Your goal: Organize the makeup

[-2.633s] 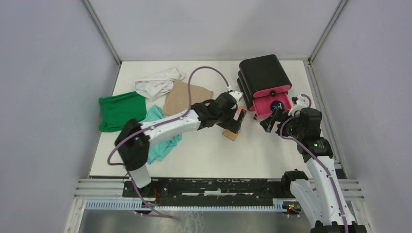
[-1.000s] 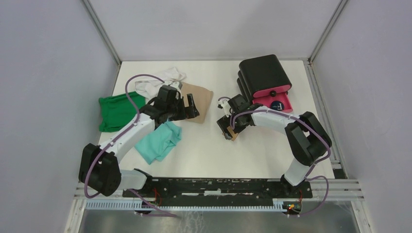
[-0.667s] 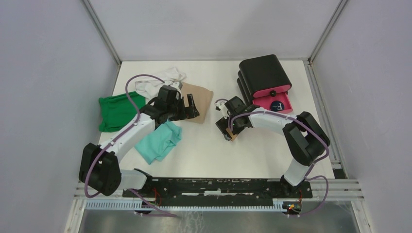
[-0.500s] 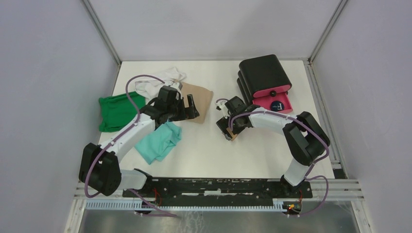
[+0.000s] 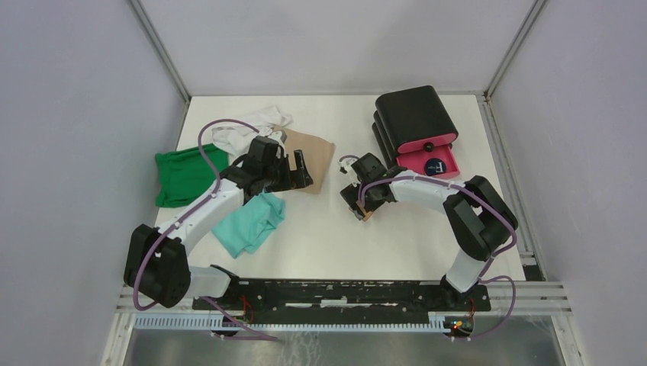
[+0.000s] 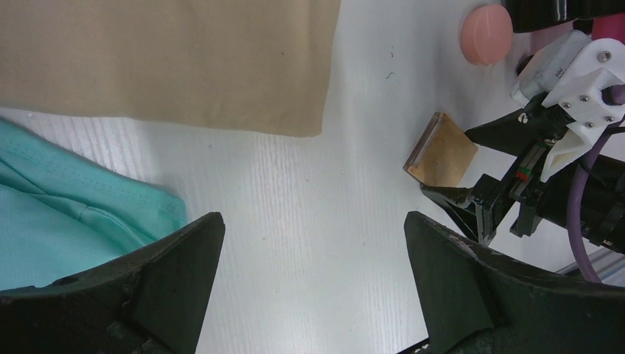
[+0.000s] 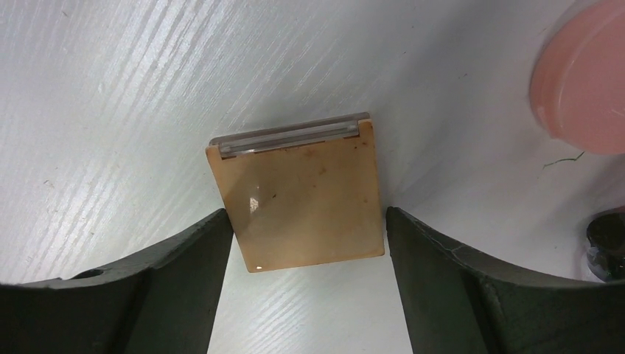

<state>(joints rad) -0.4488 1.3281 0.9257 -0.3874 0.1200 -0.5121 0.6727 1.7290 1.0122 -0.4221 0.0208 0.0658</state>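
Tan pad [image 7: 298, 199] lies flat on the white table [image 7: 110, 88], centred between the fingers [image 7: 184, 280] of the right claw [image 7: 304, 221]. Each finger sits right at a side edge of the pad; can't tell if they're squeezing it. Pink puff [image 7: 582, 88] is out past one finger, apart from the pad. Left claw [image 6: 313, 228] is spread wide and holding nothing, over bare table. Tan cloth [image 6: 169, 59] is ahead of it, teal cloth [image 6: 66, 214] by one finger.

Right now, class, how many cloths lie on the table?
4: green cloth at left, white cloth at back, tan cloth mid-table, teal cloth nearest; the left arm may hide more.
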